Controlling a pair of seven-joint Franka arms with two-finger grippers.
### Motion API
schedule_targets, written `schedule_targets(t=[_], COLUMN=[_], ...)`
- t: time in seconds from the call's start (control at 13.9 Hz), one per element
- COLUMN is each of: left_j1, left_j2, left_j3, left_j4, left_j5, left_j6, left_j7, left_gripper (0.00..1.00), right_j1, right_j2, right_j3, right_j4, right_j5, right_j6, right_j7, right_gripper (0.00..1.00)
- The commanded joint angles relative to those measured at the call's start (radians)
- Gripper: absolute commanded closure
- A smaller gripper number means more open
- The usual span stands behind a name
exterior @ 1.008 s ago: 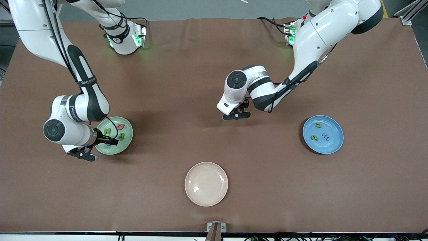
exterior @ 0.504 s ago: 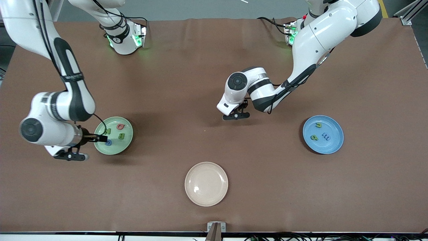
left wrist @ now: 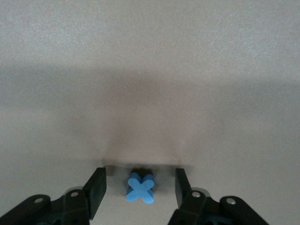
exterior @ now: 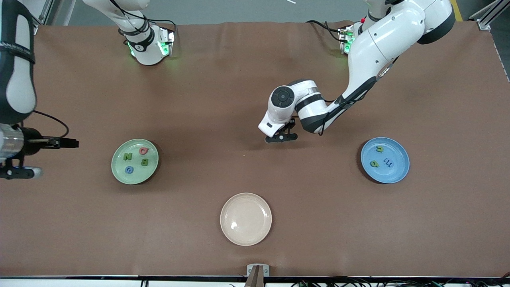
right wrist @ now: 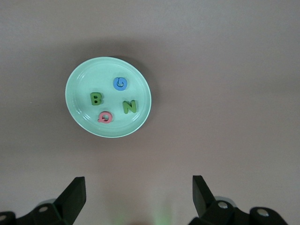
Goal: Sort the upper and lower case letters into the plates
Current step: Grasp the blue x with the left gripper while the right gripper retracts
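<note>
Left pincer (left wrist: pixel 140 187) low over the brown tabletop (exterior: pixel 255 79), fingers apart either side of a small blue foam X (left wrist: pixel 140 188), not clamped on it. Right pincer (right wrist: pixel 138 194) wide open, empty, up at the right arm's end. Pale green round plastic plate (exterior: pixel 135 161) carries N, Q, B, G; sky blue round plastic plate (exterior: pixel 385 160) toward the left arm's end carries three letters. Cream-beige round plate (exterior: pixel 246 219) sits nearest the front camera.

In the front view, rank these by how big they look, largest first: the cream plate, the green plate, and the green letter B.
1. cream plate, nearest that camera, which may make it look larger
2. green plate, a little smaller in this view
3. green letter B, far smaller, lying in the green plate
</note>
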Motion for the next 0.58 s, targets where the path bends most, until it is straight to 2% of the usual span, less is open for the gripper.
schedule_targets(t=[0.0,0.36,0.5], left_j1=[-0.002,-0.003,-0.003], left_j2=[0.004,0.013,0.018], left_j3=[0.002,0.002,0.002], left_j4=[-0.006,-0.004,-0.004], left_j5=[0.001,0.001,0.003], left_j6=[0.013,0.018,0.018], left_j7=[-0.015,-0.013,-0.014], left_gripper=[0.42,0.5,0.54], right_j1=[-0.018,-0.009,-0.006], right_j2=[0.024,0.012,-0.043], right_j3=[0.017,0.025,0.026], right_j4=[0.082,0.091,0.082], right_j5=[-0.005,0.01,0.011], right_j6=[-0.033,-0.036,-0.068], right_j7=[-0.004,0.001,0.001], right_gripper=[0.0,0.0,0.0])
